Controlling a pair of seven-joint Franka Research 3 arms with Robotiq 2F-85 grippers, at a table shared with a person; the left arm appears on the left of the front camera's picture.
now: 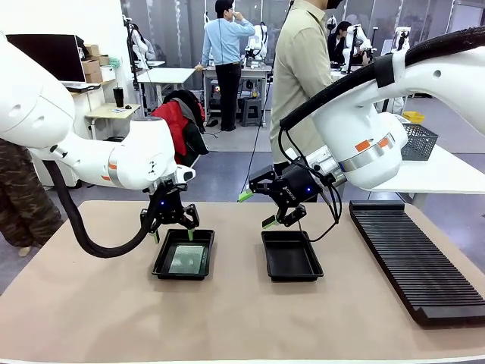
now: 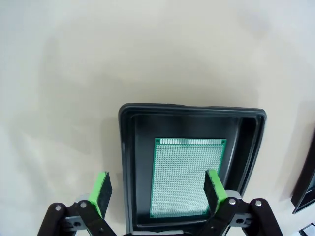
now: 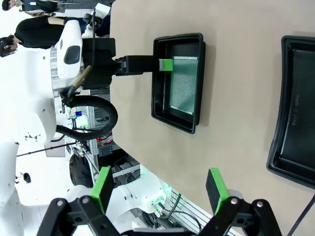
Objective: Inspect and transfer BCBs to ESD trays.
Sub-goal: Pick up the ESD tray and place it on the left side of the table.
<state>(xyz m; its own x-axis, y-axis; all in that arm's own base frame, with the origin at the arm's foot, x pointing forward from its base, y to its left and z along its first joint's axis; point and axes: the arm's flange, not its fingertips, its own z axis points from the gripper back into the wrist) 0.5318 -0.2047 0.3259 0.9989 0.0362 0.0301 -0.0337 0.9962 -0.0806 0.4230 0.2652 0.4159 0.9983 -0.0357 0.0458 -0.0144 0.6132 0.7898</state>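
two esd trays lie on the table beside the long ribbed rack: the near tray close to the rack, the far tray beyond it, well apart from the rack. one bcb, green and perforated, lies flat on the far tray's floor. the near tray is bare, and the rack's slots look bare too.

step in hand, as i read it: the far tray has its board and the near tray is yet to be filled. the next move is for the left gripper to lower and close astride the far tray's side rim. i cannot tell where another board would come from. a person stands at the table's edge near the rack's farther end; i cannot tell what that person holds.

left gripper: jaws spread wide, empty, hovering low over one short end of the far tray. in its wrist view one of the pads hangs over the board, the other outside the rim. it seems clear of both.

right gripper: jaws wide, empty, tilted, above the near tray's corner away from the rack. it touches nothing.
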